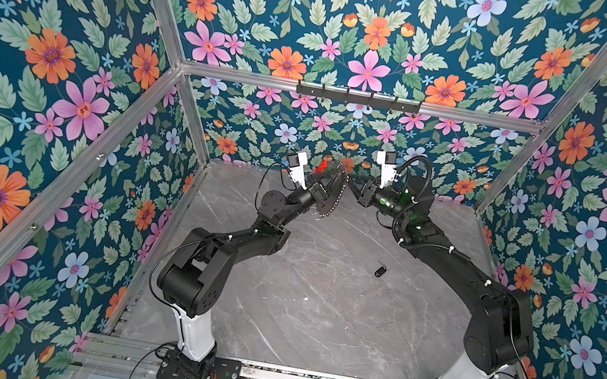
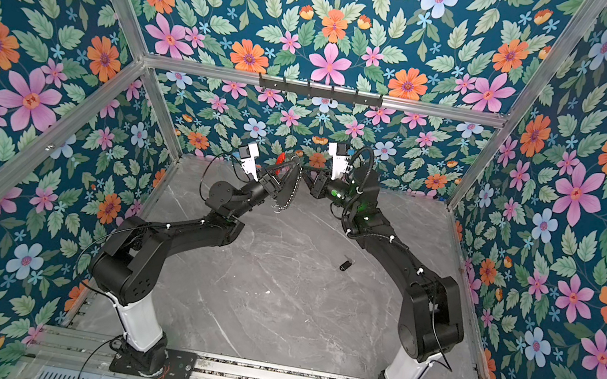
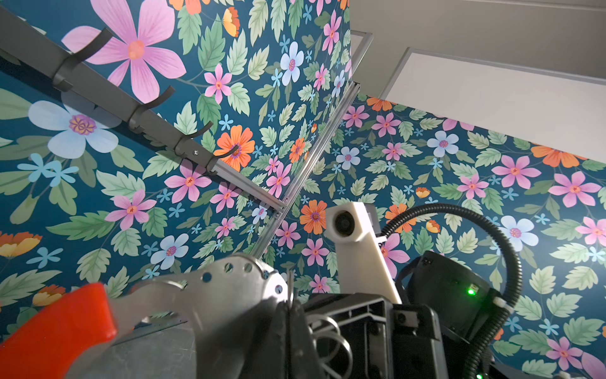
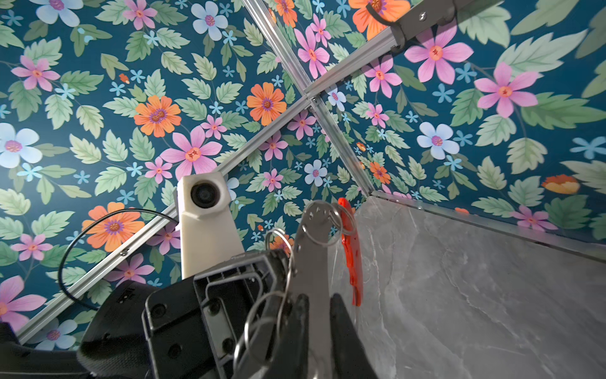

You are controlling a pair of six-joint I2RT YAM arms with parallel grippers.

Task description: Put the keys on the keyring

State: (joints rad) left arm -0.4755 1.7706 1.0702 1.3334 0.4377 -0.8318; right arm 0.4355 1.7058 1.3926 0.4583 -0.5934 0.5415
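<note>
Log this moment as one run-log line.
left gripper: shut on keyring | right gripper: opening around keyring | keys: lying on table, unattached

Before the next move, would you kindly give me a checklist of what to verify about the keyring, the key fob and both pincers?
1. Left pincer shut on the keyring: ok.
2. Right pincer gripping the keyring's metal band: not ok; it is opening, though the band sits between its fingers.
3. Key fob threaded on the keyring: not ok; it lies alone on the marble table, apart from both arms.
4. A pincer free to fetch the key fob: ok; only the left holds the keyring.
5. Key fob's small metal loop turned a reachable way: cannot tell; it is too small in both top views.
</note>
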